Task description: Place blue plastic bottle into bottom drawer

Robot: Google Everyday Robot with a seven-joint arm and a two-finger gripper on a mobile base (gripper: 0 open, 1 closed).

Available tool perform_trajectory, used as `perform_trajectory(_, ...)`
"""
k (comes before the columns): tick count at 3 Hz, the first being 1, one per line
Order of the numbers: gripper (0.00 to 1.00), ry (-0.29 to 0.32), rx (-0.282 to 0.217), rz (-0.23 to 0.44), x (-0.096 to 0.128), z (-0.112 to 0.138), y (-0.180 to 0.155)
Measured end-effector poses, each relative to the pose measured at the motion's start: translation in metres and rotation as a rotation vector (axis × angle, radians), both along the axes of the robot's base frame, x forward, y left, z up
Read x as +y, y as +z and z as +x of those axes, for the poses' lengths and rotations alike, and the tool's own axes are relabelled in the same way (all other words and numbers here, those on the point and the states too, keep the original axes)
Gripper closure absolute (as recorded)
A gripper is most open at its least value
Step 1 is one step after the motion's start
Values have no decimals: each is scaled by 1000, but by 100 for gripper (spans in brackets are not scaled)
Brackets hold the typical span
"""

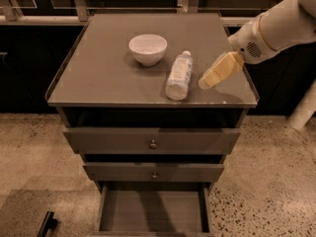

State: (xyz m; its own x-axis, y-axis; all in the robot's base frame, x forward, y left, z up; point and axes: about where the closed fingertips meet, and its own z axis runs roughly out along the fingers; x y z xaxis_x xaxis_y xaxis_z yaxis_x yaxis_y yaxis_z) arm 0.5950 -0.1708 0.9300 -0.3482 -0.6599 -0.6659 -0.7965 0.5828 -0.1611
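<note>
While the blue plastic bottle lies on its side a little right of the middle of the tabletop, the end effector hovers just to its right in the frame, level with the bottle's lower half and apart from it. The bottle's white cap points toward the upper edge of the frame, and its base lies near the tabletop's front edge.

The end effector's tan tip slants down and to the left, toward the bottle's side. From this angle it reads as a single wedge shape, so I cannot tell whether it is wide or narrow.

Behind it, the white arm enters from the upper right corner of the frame and slopes down and left. Its wrist is above the tabletop's right edge.

A white bowl stands upright to the upper left of the bottle, near the cap but not touching it. At the bottom centre of the frame the bottom drawer is pulled out, its flat interior showing. The two upper drawers with small round knobs sit above it.
</note>
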Motion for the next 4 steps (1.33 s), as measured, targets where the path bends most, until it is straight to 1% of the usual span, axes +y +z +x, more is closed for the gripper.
perform_trajectory(1,0,89,28,-43,58,46,-12)
perform_trajectory(2,0,97,27,-46,64,48,-12)
perform_trajectory(3,0,31,-1,-23,57,43,-17)
perform_trajectory(4,0,-118,-72,-42,48,25,-13)
